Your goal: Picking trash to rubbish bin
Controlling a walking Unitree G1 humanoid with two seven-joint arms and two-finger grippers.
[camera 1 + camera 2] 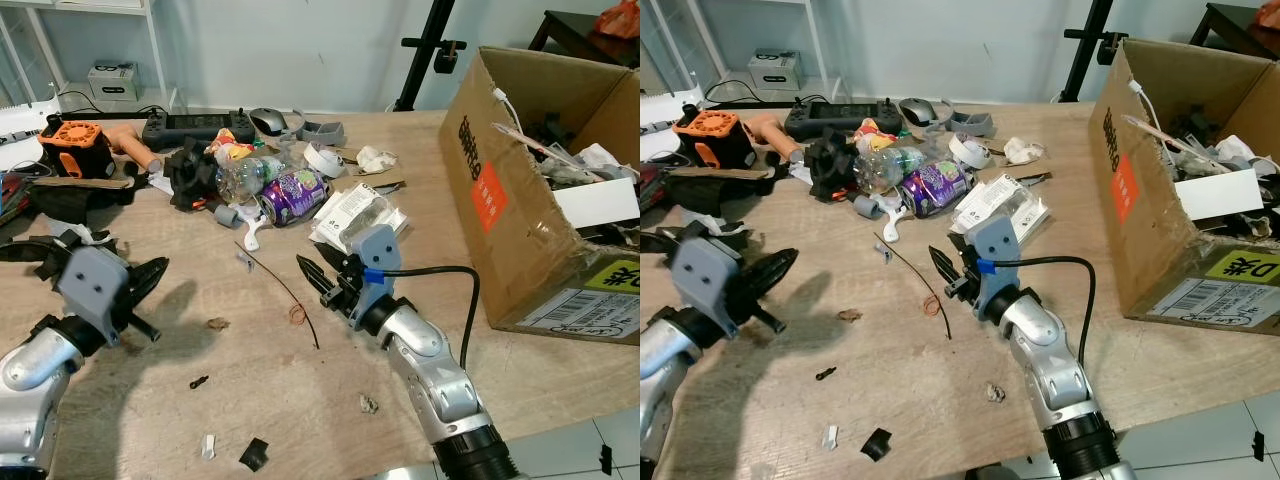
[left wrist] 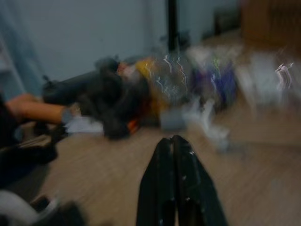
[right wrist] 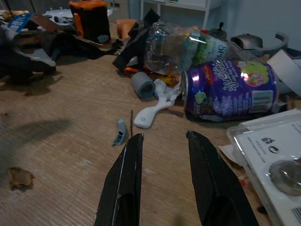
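Observation:
A heap of trash lies mid-table: a purple drink can (image 1: 292,194) on its side, a crushed clear bottle (image 1: 245,175) behind it, and a white blister pack (image 1: 355,215). The open cardboard box (image 1: 540,170) stands at the right, with junk in it. My right gripper (image 1: 318,277) hovers low over the table, just short of the heap. In the right wrist view it (image 3: 163,136) is open and empty, pointing at the can (image 3: 229,89) and a white plastic piece (image 3: 155,110). My left gripper (image 1: 150,275) sits at the left above the table, fingers (image 2: 173,179) pressed shut on nothing.
A thin black wire (image 1: 285,290), a rubber band (image 1: 297,314) and small scraps (image 1: 253,453) dot the wood in front. An orange-black tool (image 1: 75,145), a controller (image 1: 195,125) and a mouse (image 1: 268,120) line the back. The table's front edge runs near my right arm.

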